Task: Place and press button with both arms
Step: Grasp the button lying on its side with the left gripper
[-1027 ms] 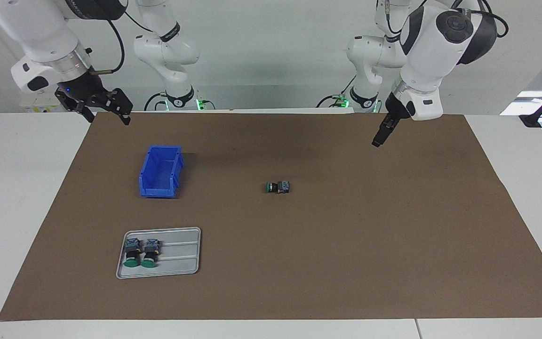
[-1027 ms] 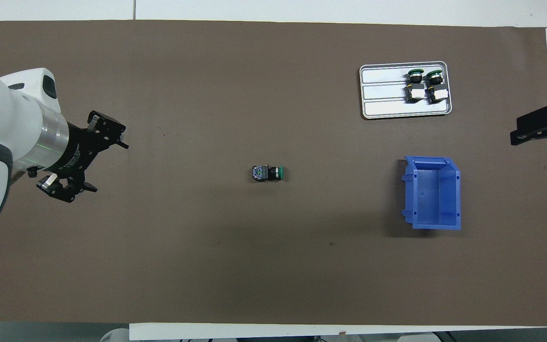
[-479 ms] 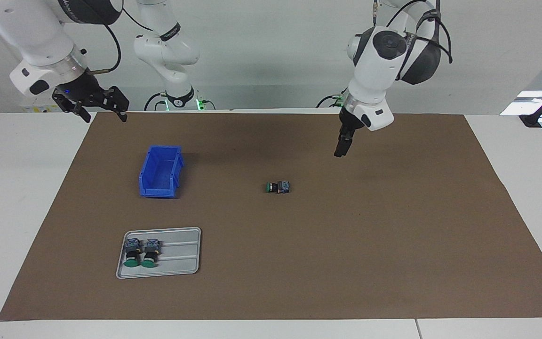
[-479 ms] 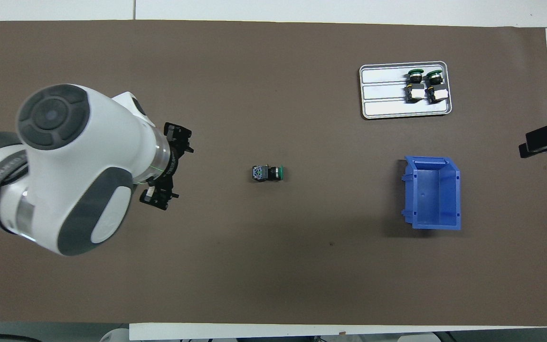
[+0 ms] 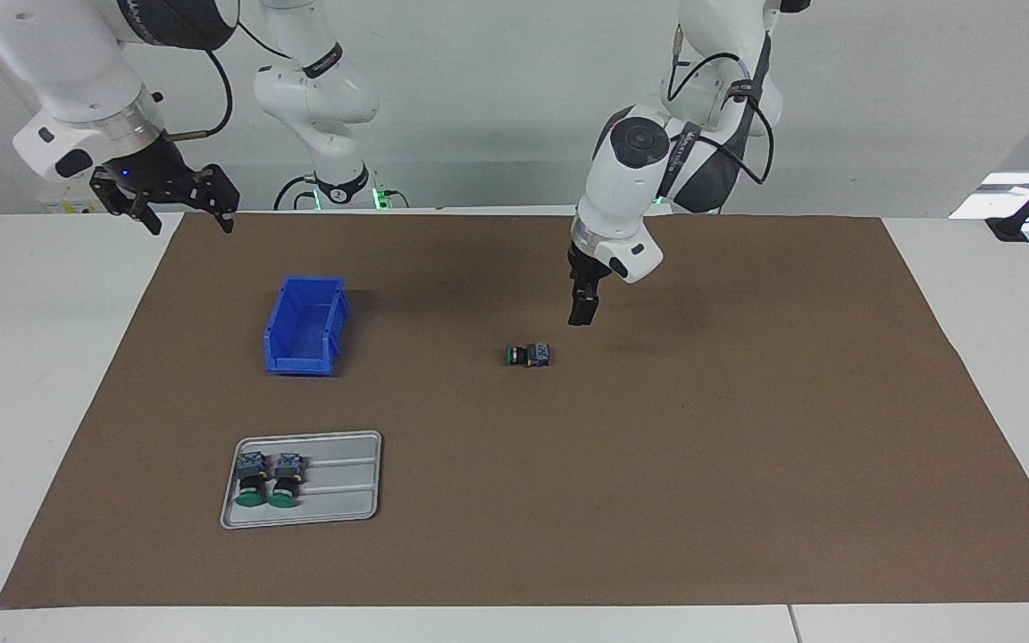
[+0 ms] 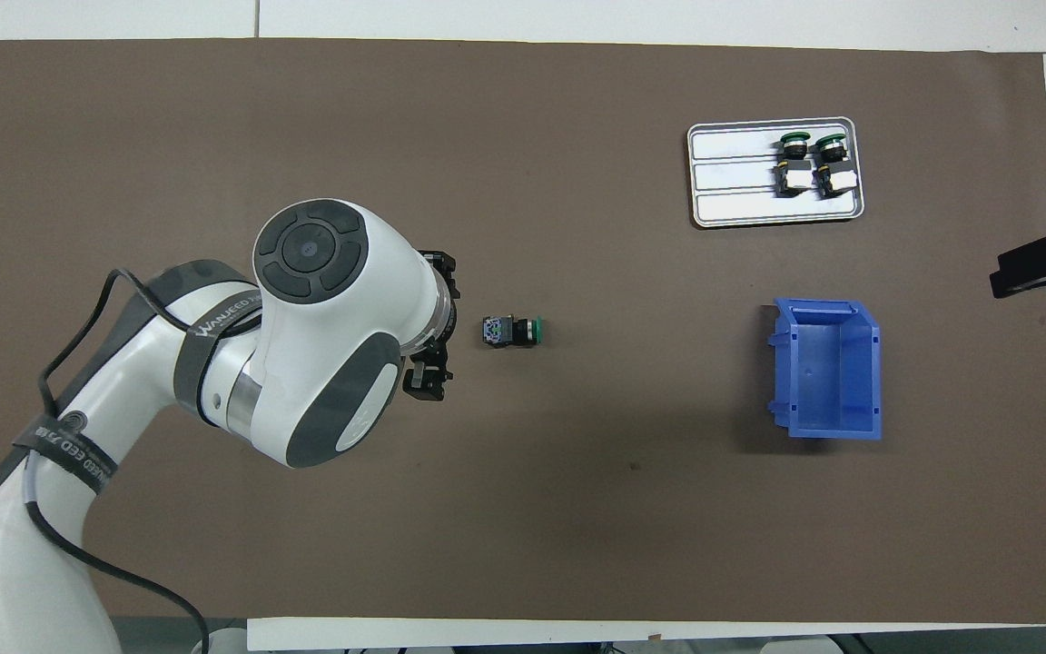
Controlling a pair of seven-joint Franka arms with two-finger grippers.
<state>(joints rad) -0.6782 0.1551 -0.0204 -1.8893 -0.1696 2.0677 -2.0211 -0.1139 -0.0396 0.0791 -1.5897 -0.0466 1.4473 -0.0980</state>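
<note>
A button (image 5: pixel 529 355) lies on its side in the middle of the brown mat, green cap toward the right arm's end; it also shows in the overhead view (image 6: pixel 512 331). My left gripper (image 5: pixel 583 308) hangs open and empty in the air over the mat, just beside the button's grey-blue block end and apart from it. In the overhead view the left gripper (image 6: pixel 432 324) is partly hidden under its own wrist. My right gripper (image 5: pixel 191 225) is open and empty, raised over the middle of the mat's edge at the right arm's end, and waits; only its tip (image 6: pixel 1036 266) shows overhead.
A blue bin (image 5: pixel 305 326) stands open and empty toward the right arm's end, also seen overhead (image 6: pixel 827 368). A grey tray (image 5: pixel 345 509), farther from the robots than the bin, holds two more green-capped buttons (image 5: pixel 269 478); overhead the tray (image 6: pixel 741 204) shows too.
My left arm has swung in from the left arm's end of the mat and lowered beside the button. My right gripper has drawn slightly outward. The button has not moved.
</note>
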